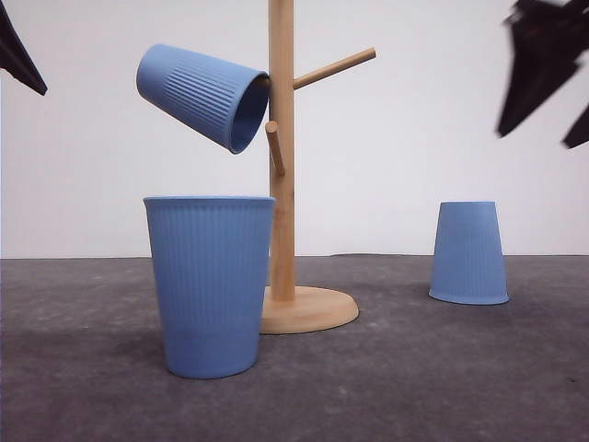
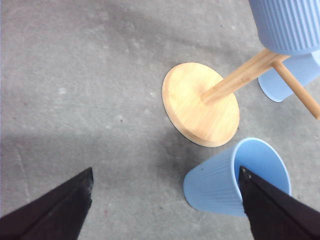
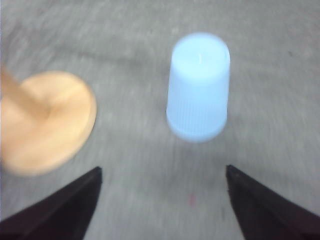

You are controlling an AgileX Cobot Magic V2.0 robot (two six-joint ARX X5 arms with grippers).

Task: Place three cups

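Nearest the front camera stands an upright cup [image 1: 211,285], mouth up, light blue and ribbed, on the grey table [image 1: 414,368], just in front and left of the wooden rack's round base [image 1: 313,308]; from the left wrist the same cup [image 2: 235,177] lies beside that base [image 2: 200,105], partly behind one dark finger [image 2: 280,210]; the left gripper [image 2: 165,200] has its fingers spread wide with bare table between them, gripping nothing, the cup off to one side at the fingertip rather than in the gap; second cup [image 1: 202,97] hangs tilted on a peg of the wooden rack [image 1: 282,147], mouth toward the post, base up and to the left; its ribbed wall shows at the edge of the left wrist view [image 2: 290,25]; third cup [image 1: 468,253] sits upside down on the table, well right of the rack; in the right wrist view, blurred, this inverted cup [image 3: 198,87] lies ahead of the right gripper [image 3: 162,200], roughly in line with the gap, clear of both fingers; right fingers wide apart, holding nothing; front view shows dark gripper tips high at left [image 1: 18,55] and right [image 1: 543,64], above the table.
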